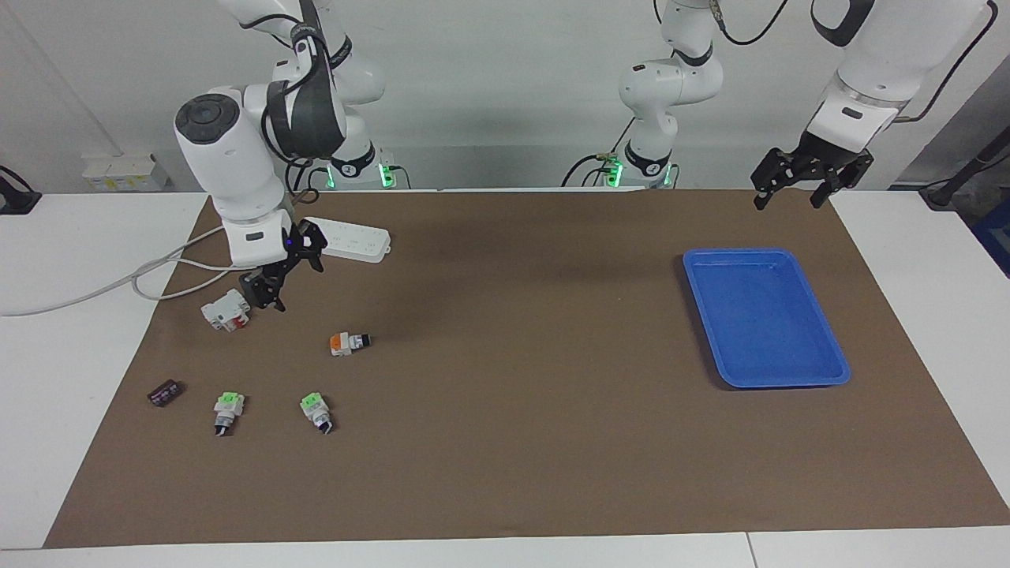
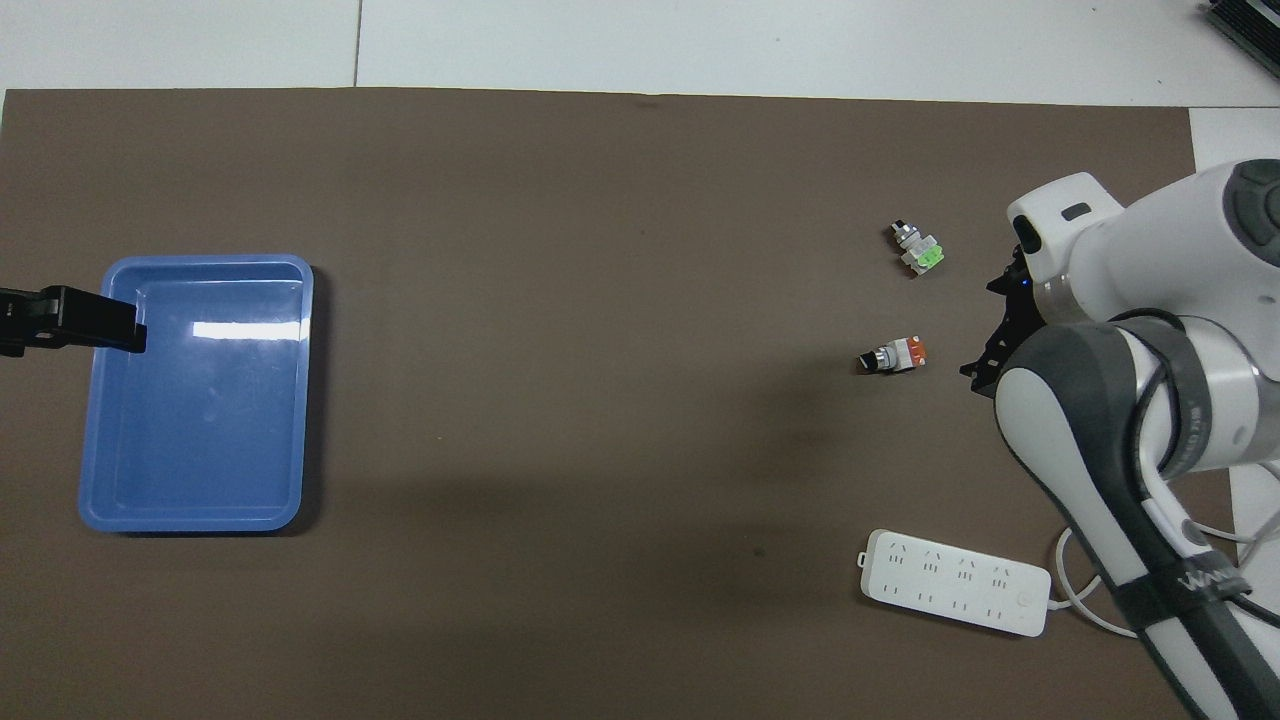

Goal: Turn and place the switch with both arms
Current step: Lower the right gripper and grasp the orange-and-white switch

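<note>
Hanging empty and wide open near the switch (image 1: 349, 342), the right tool (image 1: 278, 285) should straddle its orange body squarely.

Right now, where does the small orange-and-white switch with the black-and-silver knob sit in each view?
Facing view: orange-and-white switch lies on the brown mat toward the right arm's end.
Overhead view: the same switch, mid-height, toward the picture's right edge.
Shared landmark: white power strip, nearer the robots than the switch.
</note>
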Robot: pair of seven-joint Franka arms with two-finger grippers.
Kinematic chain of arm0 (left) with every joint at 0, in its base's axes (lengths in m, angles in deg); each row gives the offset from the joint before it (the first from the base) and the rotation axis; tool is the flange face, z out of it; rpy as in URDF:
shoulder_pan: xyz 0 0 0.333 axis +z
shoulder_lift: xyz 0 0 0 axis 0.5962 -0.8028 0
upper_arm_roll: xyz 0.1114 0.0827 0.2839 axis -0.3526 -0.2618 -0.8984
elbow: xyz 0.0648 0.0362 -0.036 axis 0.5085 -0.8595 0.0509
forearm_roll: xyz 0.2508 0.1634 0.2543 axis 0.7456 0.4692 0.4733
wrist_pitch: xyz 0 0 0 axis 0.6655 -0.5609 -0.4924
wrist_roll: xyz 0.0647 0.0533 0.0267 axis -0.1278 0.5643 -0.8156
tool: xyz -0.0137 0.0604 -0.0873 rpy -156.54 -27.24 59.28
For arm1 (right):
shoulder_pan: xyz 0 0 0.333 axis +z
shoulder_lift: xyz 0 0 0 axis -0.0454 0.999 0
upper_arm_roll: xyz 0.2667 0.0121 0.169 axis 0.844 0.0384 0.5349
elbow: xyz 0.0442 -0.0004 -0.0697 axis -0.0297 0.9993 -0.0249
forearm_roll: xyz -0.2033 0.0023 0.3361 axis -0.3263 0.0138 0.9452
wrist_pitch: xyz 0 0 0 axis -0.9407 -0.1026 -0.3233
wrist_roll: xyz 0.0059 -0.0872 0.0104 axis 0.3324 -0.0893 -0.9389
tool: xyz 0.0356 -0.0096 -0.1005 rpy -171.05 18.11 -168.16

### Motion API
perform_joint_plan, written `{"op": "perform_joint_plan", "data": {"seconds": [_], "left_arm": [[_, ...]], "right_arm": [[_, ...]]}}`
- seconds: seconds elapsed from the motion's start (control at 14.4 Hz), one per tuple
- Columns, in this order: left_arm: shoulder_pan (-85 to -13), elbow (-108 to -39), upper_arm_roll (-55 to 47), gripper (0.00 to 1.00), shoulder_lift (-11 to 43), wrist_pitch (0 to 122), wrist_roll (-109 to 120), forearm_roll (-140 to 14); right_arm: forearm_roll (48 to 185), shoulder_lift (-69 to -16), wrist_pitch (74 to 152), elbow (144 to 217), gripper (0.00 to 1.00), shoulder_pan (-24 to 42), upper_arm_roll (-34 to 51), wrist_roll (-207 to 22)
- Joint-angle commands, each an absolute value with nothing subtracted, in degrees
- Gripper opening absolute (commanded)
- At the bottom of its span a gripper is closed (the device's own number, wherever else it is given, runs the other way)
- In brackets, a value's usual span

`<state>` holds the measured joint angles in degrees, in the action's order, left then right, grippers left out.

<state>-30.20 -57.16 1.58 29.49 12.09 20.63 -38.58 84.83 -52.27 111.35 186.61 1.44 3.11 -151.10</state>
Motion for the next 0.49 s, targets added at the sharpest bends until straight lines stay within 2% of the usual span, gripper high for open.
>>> {"op": "perform_joint_plan", "data": {"seconds": [0.0, 0.42], "left_arm": [[-30.4, -58.7, 1.5, 1.00, 30.0, 12.5, 21.3, -37.9], [-31.1, -60.1, 1.5, 1.00, 30.0, 13.3, 21.2, -37.9]], "right_arm": [[85.0, -51.3, 116.1, 190.1, 1.00, 4.1, 3.3, -160.6], [88.7, -47.4, 120.6, 190.9, 1.00, 3.7, 3.3, -175.7]]}}
